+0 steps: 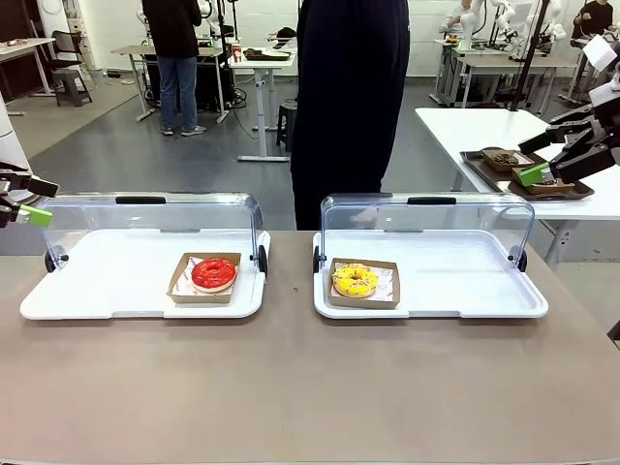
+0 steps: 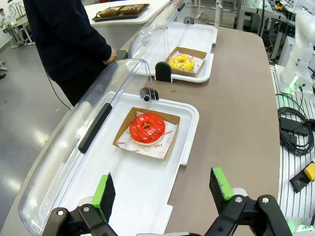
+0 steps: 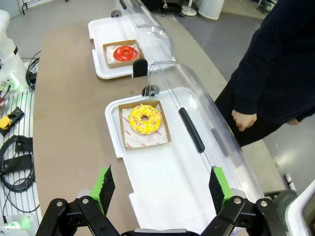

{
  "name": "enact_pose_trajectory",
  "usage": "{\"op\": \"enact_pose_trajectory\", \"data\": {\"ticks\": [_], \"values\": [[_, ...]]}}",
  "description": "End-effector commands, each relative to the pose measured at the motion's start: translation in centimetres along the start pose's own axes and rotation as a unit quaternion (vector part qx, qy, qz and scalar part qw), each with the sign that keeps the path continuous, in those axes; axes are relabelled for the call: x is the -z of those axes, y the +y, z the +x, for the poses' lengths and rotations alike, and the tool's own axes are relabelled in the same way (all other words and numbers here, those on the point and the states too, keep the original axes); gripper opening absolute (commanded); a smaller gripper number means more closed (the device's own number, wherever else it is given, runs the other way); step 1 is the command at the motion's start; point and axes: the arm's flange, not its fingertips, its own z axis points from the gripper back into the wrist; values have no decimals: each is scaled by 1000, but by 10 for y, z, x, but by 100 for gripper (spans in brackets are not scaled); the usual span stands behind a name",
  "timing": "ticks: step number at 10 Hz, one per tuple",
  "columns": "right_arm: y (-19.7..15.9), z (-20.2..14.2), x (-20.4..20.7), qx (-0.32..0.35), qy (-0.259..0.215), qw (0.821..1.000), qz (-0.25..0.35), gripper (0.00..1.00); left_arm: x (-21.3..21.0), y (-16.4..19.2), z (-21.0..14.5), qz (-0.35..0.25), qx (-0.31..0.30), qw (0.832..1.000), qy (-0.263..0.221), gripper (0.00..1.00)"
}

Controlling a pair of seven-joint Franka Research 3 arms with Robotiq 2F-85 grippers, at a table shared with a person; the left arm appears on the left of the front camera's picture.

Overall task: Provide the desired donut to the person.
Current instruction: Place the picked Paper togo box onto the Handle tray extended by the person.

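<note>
Two white trays sit side by side near the tabletop's (image 1: 291,387) far edge, the left tray (image 1: 97,291) and the right tray (image 1: 465,291), each with a clear domed lid (image 1: 155,218) swung open at its back. Beyond the right corner, another white table (image 1: 465,126) carries a dark tray (image 1: 484,170) of pastries.

You're in a robotics lab, an open hall with a grey floor (image 1: 116,145) and white walls. Behind the person (image 1: 349,97) stand rows of white work tables (image 1: 262,68), some carrying trays (image 1: 523,174) and gear, with other people at them. At your own brown table (image 1: 291,387), black cables (image 2: 295,128) lie coiled on a white bench beside it, next to a yellow button box (image 2: 310,172).
</note>
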Motion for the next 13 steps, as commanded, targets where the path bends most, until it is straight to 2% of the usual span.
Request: {"op": "enact_pose_trajectory", "data": {"ticks": [1, 13], "values": [[0, -1, 0, 0, -4, 1000, 4, 100, 0, -1, 0, -1, 0, 1000, -3, 100], [0, -1, 0, 0, -4, 1000, 4, 100, 0, -1, 0, -1, 0, 1000, -3, 100]]}}
